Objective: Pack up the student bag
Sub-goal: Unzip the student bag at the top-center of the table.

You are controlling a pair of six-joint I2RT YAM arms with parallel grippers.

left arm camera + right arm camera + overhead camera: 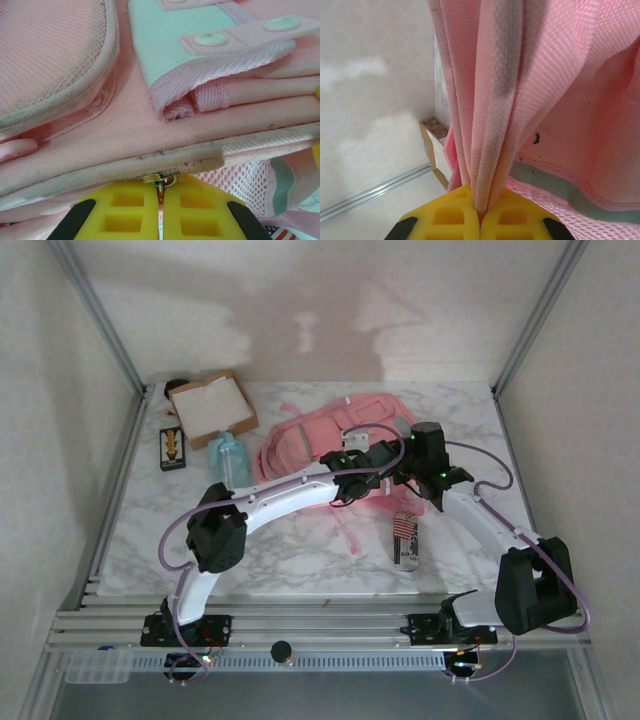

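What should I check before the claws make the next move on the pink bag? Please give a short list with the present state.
1. Left claw shut on the zipper pull: ok, the metal tab sits between its fingers.
2. Right claw shut on the bag: ok, a fold of pink fabric runs between its fingers.
3. Zipper open for packing: not ok at the pull, where the seam looks closed; farther along, cannot tell.
4. Things to pack lie near the bag: ok, the light-blue bottle and the cardboard box are on the table to its left.
5. Cables free of the bag: cannot tell.
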